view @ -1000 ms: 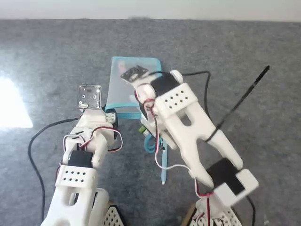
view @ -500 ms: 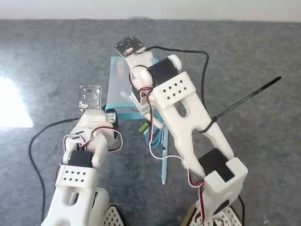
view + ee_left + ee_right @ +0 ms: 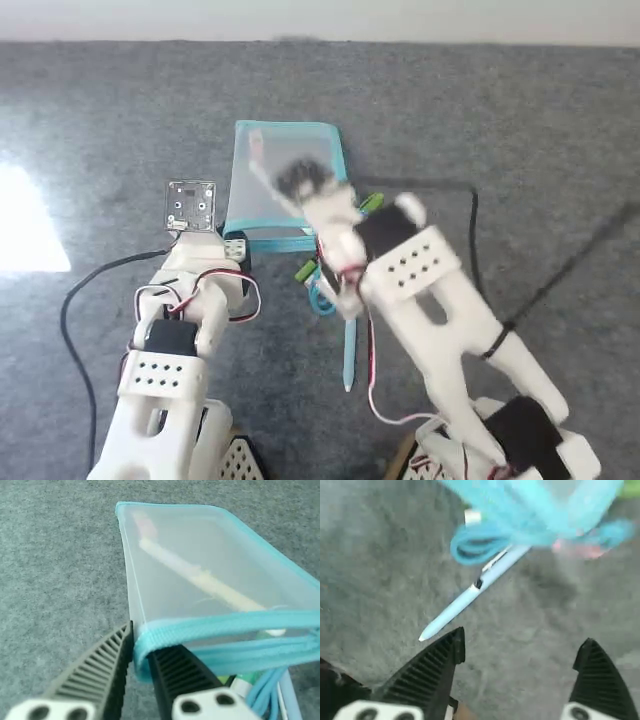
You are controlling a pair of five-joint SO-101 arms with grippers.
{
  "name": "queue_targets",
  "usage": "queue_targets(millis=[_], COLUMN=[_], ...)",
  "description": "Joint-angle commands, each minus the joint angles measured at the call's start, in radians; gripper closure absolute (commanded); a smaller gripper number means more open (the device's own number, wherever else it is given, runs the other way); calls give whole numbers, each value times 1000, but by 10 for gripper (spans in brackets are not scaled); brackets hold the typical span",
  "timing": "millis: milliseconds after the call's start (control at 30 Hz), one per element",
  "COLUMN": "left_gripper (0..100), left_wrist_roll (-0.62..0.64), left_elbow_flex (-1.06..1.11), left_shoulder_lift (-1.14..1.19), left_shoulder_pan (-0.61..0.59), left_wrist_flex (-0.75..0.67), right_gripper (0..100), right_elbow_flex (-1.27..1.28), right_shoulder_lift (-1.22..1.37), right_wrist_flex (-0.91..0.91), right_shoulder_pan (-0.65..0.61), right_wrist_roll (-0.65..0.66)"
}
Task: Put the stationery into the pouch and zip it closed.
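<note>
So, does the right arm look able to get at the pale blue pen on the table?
Probably yes: the right gripper is open just above the pen, with bare table between them. Only the blue cord loop crowds one end of the pen.

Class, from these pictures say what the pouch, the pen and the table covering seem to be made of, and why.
The pouch is probably soft frosted plastic, matt: contents show hazily through it; its teal edging looks woven. The pen looks like smooth pale-blue plastic, though blurred. The table covering seems grey felt or short carpet, by its mottled fuzzy grain.
</note>
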Motion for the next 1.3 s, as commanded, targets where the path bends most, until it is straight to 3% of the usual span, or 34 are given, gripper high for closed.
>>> queue_targets(millis=[0,467,600,700,967,1167,1267], left_gripper=[985,985,985,985,985,985,985], left_wrist_roll=[-14,-15,-17,-17,-15,-15,-14], left_elbow_flex=[-35,-36,-35,-35,-33,-31,-31], left_shoulder_lift=[-6,-6,-6,-6,-6,-6,-6], left_shoulder_pan=[0,-5,-5,-5,-5,-5,-5], left_wrist_flex=[-5,-17,-25,-23,-21,-20,-20], right_gripper=[656,664,764,812,815,816,825], right_elbow_flex=[222,313,330,342,374,451,519], right_shoulder_lift=[-67,35,36,36,38,38,38], right_wrist_flex=[-165,-295,-344,-363,-372,-479,-567], right_shoulder_pan=[-54,-145,-174,-183,-176,-68,-8], right_wrist_roll=[-101,-476,-534,-542,-540,-535,-468])
